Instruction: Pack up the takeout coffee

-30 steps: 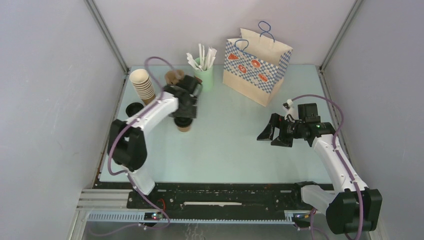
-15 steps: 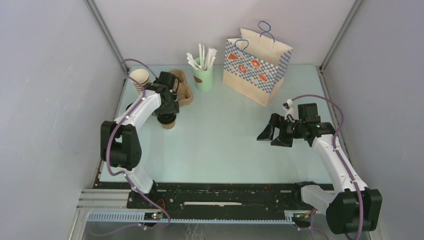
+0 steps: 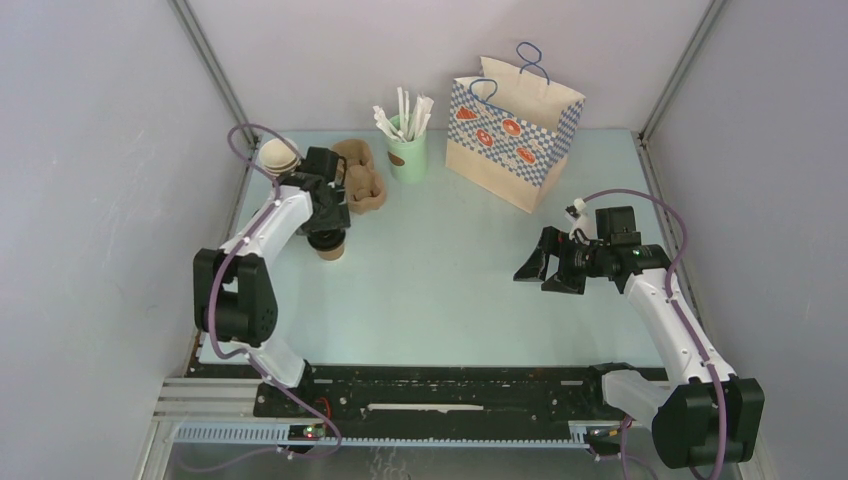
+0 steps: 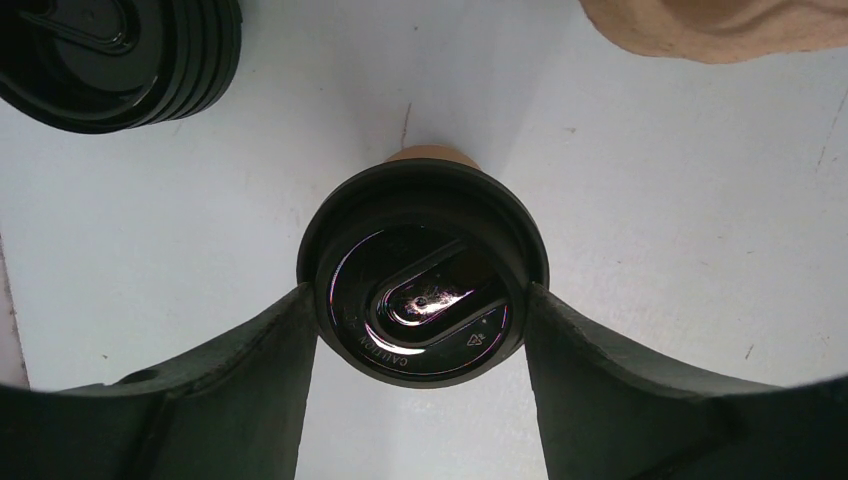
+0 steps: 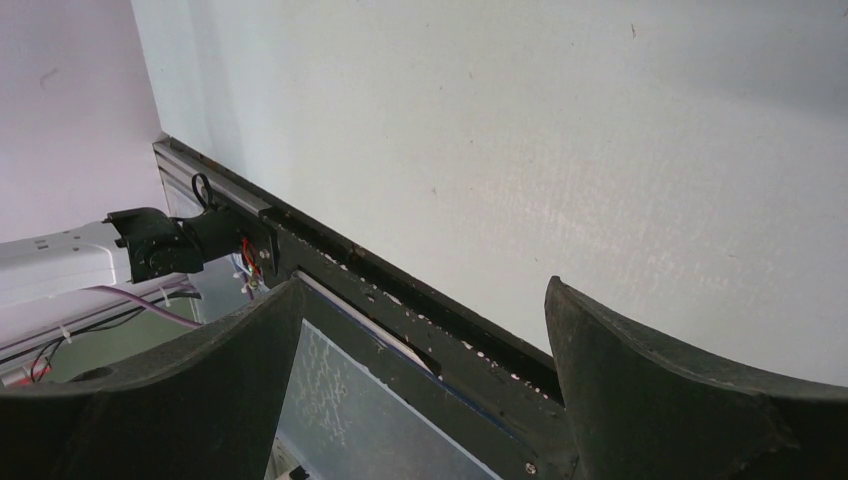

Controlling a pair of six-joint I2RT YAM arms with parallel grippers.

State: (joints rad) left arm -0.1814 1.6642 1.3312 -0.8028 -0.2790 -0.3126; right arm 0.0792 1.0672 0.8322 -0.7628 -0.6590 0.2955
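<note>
The left arm (image 3: pixel 270 225) stretches toward the far left corner. The left tool (image 4: pixel 422 305) points down at a slant, its fingers (image 4: pixel 285 350) pressing both sides of a coffee cup (image 3: pixel 332 250). The right arm (image 3: pixel 670 310) is bent and level, and the right tool (image 3: pixel 548 272) is spread wide and empty.

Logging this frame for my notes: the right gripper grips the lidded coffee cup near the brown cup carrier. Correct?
Wrong arm. The left gripper grips the lidded coffee cup near the brown cup carrier; the left wrist view shows its fingers against the lid. The right gripper hangs open, empty.
</note>
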